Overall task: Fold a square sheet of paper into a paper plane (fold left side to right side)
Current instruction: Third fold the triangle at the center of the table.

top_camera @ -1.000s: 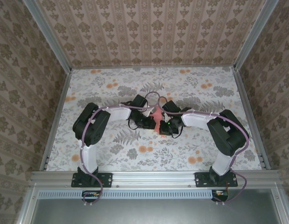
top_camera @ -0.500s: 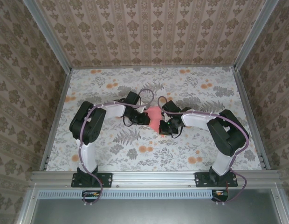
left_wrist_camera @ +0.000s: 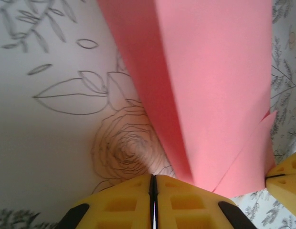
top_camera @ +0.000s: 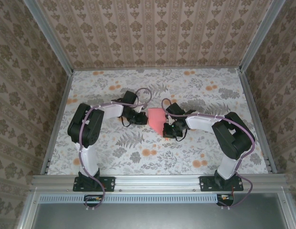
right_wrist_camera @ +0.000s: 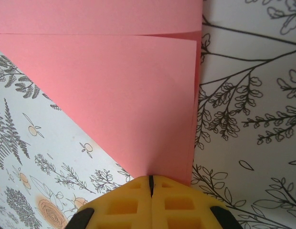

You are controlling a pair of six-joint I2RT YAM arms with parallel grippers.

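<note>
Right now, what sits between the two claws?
The folded pink paper, seen from the top view: left gripper beside it, right gripper at its near tip.

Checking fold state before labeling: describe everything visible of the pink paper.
The sheet of paper is plain salmon-pink, thin, unmarked and folded: overlapping layers with straight creases show in both wrist views. It sits mid-table on the floral tabletop, between the two arms. The right gripper has its jaws shut on one corner; the left gripper, jaws shut, sits right beside its lower edge.
</note>
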